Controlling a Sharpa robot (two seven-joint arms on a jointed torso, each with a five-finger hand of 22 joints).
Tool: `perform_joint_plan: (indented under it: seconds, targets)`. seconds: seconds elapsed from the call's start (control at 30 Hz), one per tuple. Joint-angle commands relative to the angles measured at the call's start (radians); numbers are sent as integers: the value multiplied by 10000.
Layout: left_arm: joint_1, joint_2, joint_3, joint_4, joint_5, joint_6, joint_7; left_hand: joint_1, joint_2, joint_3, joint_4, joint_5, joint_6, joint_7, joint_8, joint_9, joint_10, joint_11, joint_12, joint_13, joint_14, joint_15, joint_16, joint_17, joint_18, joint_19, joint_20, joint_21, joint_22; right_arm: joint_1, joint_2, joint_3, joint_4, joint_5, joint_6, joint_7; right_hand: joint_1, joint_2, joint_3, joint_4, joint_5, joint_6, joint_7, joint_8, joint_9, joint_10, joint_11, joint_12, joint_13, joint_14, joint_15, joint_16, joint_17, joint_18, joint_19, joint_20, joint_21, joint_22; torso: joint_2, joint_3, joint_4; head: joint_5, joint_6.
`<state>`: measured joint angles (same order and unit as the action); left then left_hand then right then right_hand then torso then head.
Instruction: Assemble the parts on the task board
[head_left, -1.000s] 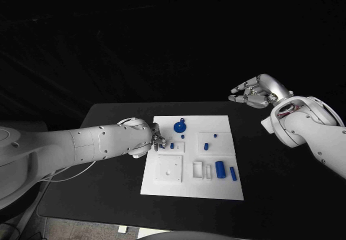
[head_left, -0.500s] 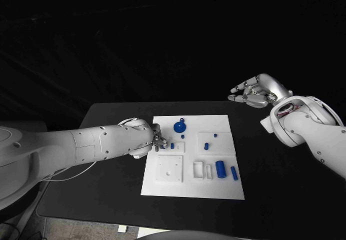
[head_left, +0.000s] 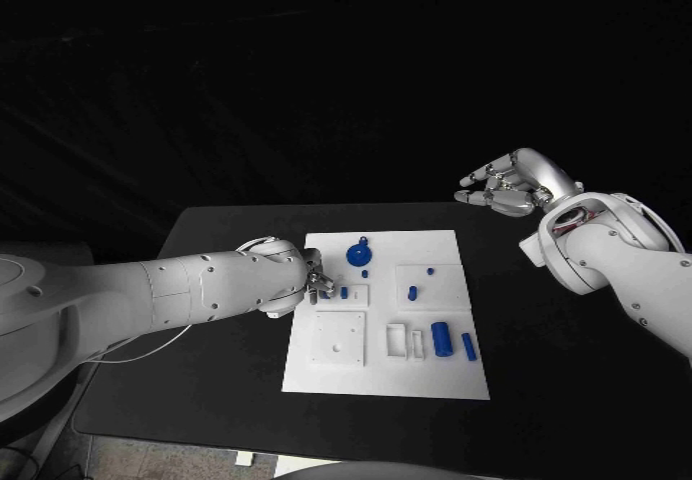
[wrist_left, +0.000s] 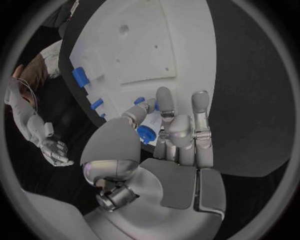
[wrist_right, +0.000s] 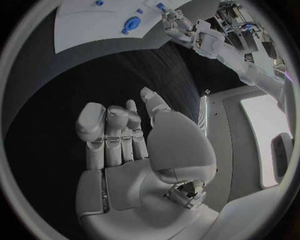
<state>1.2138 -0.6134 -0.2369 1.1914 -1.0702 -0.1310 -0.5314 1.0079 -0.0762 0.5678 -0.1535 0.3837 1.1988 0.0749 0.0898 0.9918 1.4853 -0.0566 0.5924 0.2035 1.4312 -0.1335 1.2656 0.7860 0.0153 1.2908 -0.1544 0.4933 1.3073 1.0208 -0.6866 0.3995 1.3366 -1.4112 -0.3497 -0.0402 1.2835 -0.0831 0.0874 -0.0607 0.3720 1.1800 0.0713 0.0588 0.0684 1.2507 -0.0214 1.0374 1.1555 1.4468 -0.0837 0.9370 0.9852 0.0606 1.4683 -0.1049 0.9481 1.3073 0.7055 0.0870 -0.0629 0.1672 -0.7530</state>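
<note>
- The black table (head_left: 216, 330) bears the white task board (head_left: 325, 365) at its middle.
- The left hand (head_left: 293, 280) sits at the board's edge; its fingers (wrist_left: 165, 107) are bunched narrow, and whether they pinch the small blue peg (head_left: 343, 291) at their tips I cannot tell.
- The right hand (head_left: 508, 184) hangs well apart from the board, fingers (wrist_right: 103, 125) half-curled, holding nothing.
- A blue round part (head_left: 359, 252) lies just beyond the left fingertips.
- A blue cylinder (head_left: 441, 339) lies on the board's flat top, farther from them.
</note>
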Motion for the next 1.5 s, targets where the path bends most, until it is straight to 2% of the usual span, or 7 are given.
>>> perform_joint_plan:
  seconds: [0.03,0.5,0.6,0.63,0.83,1.1,1.5]
  targets:
    - [-79,70,-38,22,8,338,100,138,139,54,-108,-413,1356,-1146,-3,11,306,-243,32,-11,12,-30,22,-50,206,1,103,34,165,-8,10,4,9,-19,98,43,-39,11,-7,-25,46,-51,-18,36,-14,-92,0,-22,-2,-3,-27,-36,-2,68,221,4,-44,1223,-5,-1,-1,-9,7]
    - [-78,3,-35,-92,8,365,38,142,-920,-817,1314,-1730,1310,-1233,-75,-209,293,-251,-229,-39,-48,-86,-284,-533,27,39,1,-241,126,-10,-16,4,6,-19,79,42,-50,9,-14,-17,49,-52,-18,35,-14,-95,1,-28,-6,0,-27,-33,0,68,220,4,-48,1222,6,-6,9,-43,28]
    - [-78,-44,-34,-93,35,394,62,122,-1073,-1156,1355,-1529,1345,-1237,-68,-253,293,-249,-258,-36,-63,-79,-289,-534,2,13,4,-296,135,-15,-22,4,3,-19,74,40,-54,-2,-22,-10,57,-70,-13,33,-16,-99,3,-35,-12,0,-26,-35,-2,67,222,4,-42,1224,9,-16,9,-62,35]
    - [-77,-60,-34,-89,43,397,73,122,-1013,-1785,1492,-847,1347,-1221,-61,-247,298,-256,-261,-31,-71,-79,-293,-540,-6,12,2,-312,140,-17,-25,4,2,-19,72,39,-54,-2,-22,-10,57,-70,-13,33,-16,-99,3,-35,-12,0,-26,-35,-2,67,222,4,-42,1224,7,-16,8,-66,36]
    - [-76,-137,-32,-65,73,369,128,599,-958,-3003,2170,-944,1384,-1226,-73,-358,290,-241,-312,11,-90,-80,-317,-587,-19,52,-4,-400,158,-30,-30,4,2,-19,62,39,-54,-2,-22,-10,57,-70,-13,33,-16,-99,3,-35,-12,0,-26,-35,-2,67,222,4,-42,1224,5,-24,12,-75,42]
    - [-71,-329,-27,44,228,575,286,838,-1019,-3280,2114,-1089,1035,-1084,-233,-614,239,-147,-639,-79,-361,-39,-712,-1249,-57,-53,10,-521,141,-54,-48,4,-2,-19,59,40,-54,-2,-22,-10,57,-70,-13,33,-16,-99,3,-35,-12,0,-26,-35,-2,67,222,4,-42,1224,1,-20,10,-81,57]
    - [23,-1002,127,571,1255,571,1579,1782,-728,-3895,1184,-1398,-2052,117,-5,-5885,-1541,597,-2815,-1025,-1634,686,-1201,-2174,174,-753,634,-1399,-15,-91,-82,4,7,-19,43,36,-53,-15,-30,12,68,-92,-7,34,-15,-96,6,-33,-12,1,-23,-27,6,68,224,7,-38,1225,-5,-9,14,-123,102]
